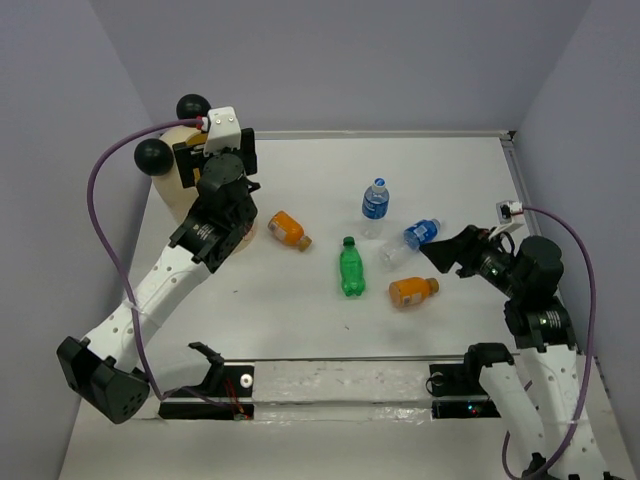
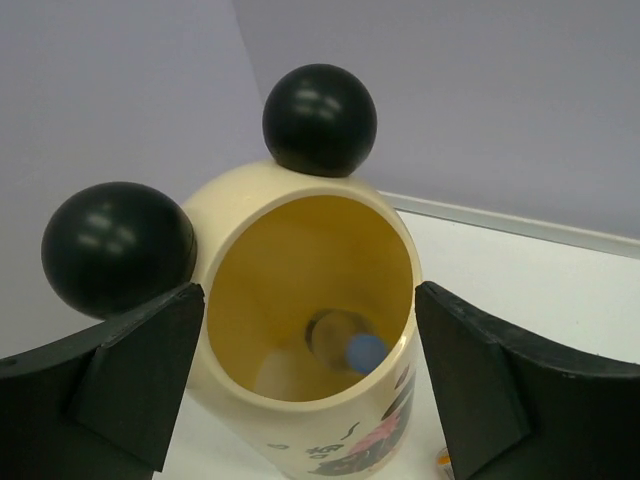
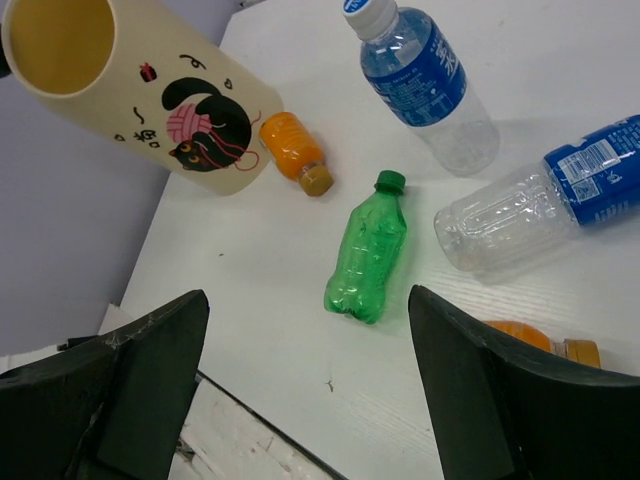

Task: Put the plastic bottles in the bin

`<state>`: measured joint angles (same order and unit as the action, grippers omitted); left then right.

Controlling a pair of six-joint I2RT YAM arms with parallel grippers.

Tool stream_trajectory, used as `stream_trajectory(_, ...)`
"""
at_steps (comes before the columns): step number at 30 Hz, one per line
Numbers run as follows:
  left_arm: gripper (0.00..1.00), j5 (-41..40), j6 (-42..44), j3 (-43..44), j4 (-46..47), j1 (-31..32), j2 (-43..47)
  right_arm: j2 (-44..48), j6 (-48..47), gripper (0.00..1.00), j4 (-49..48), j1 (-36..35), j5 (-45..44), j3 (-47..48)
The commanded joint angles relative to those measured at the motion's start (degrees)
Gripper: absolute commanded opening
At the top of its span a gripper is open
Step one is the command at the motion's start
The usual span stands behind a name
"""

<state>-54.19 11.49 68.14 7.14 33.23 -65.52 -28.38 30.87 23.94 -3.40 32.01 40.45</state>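
Though the fallen clear bottle point(image 3: 500, 215) carries a blue label point(image 3: 600, 165), its print blurs.

From above, the left arm point(image 1: 215, 190) covers most of the bin point(image 1: 172, 195), leaving its two black ears point(image 1: 153, 157) and a strip of cream wall. Inside it, the left wrist view gives one bottle point(image 2: 362, 350) only as a blue cap over a blurred clear shape. In the right wrist view a finger point(image 3: 500, 400) of the right gripper point(image 3: 307, 295) hides half of one orange bottle point(image 3: 535, 338), the lying clear bottle point(image 3: 520, 215) runs off the right edge and the standing clear bottle point(image 3: 420, 80) has its cap clipped at the top
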Motion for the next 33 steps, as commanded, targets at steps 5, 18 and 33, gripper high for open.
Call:
stream_trajectory(5, 0.99, 7.69, -7.61, 5.51, -4.32, -0.63, 3.99, -10.09, -1.6, 0.89, -8.91, -3.44, -1.76, 5.33)
stream_trajectory(18, 0.99, 56.94, -21.06, -11.95, -8.8, -0.54, 25.23, -38.64, -17.85, 1.0, -6.81, -31.23, -49.29, 21.67)
stream_trajectory(33, 0.99, 70.02, -22.65, -26.3, -13.37, -0.54, 44.51, -66.62, -21.47, 0.97, -5.4, -31.23, -58.9, 42.87)
